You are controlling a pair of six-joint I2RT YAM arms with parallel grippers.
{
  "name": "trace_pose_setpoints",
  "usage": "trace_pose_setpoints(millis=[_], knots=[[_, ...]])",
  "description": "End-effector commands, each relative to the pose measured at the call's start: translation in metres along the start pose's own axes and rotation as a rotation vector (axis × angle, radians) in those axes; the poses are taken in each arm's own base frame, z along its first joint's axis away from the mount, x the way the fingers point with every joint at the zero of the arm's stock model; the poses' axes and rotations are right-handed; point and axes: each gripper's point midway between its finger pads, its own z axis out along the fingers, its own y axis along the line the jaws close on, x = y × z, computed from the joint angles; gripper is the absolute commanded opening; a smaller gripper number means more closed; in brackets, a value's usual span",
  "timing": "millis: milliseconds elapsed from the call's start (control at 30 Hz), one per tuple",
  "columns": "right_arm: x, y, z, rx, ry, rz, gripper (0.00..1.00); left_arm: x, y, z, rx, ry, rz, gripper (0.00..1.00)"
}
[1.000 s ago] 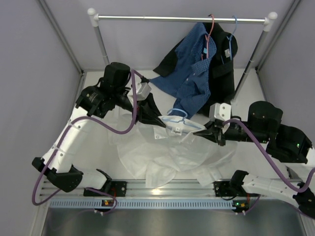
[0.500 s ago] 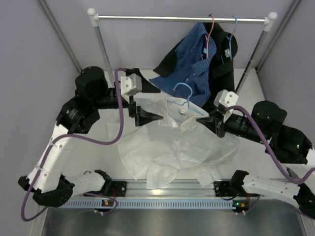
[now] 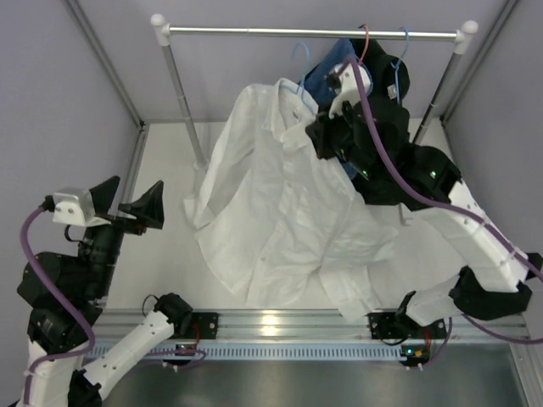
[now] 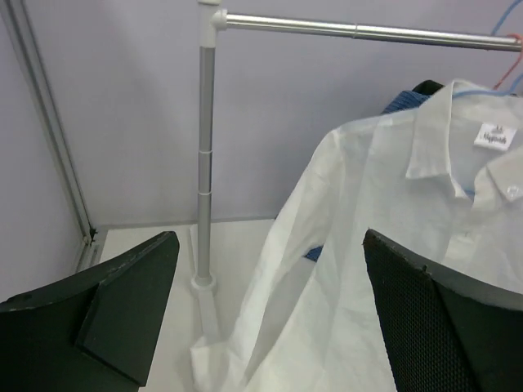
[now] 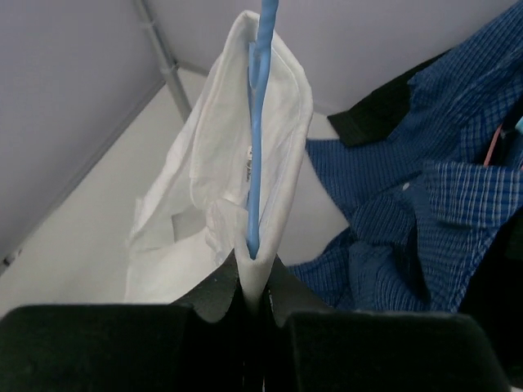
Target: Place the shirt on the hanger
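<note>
- The shirt [image 3: 280,186] now hangs from the hanger [image 5: 255,122], raised off the table towards the rail [image 3: 314,32].
- The right gripper [image 5: 253,273] is clenched on the hanger and collar together.
- The left gripper [image 3: 133,199] has let go and pulled back, jaws wide and empty.
- The dressing looks done; hooking the hanger onto the rail likely remains.

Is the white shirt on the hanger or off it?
On it. The light-blue hanger runs inside the collar of the white shirt, and the right gripper pinches both, holding them up.
</note>
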Motion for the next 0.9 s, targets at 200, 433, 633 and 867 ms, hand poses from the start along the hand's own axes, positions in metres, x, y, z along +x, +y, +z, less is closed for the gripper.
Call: trace_pose_setpoints(millis=[200, 433, 633, 867], knots=[[-0.088, -0.038, 0.077, 0.350, -0.195, 0.081, 0.00, 0.150, -0.005, -0.021, 0.045, 0.225, 0.039, 0.98], [-0.105, -0.054, 0.105, 0.437, -0.280, 0.036, 0.00, 0.181, -0.006, -0.036, 0.048, 0.203, -0.062, 0.98], [-0.089, -0.067, 0.134, 0.519, -0.249, -0.037, 0.00, 0.187, -0.009, -0.038, 0.063, 0.224, -0.078, 0.98], [-0.060, -0.071, 0.155, 0.556, -0.227, 0.061, 0.00, 0.189, 0.001, -0.037, 0.005, 0.232, -0.074, 0.98]])
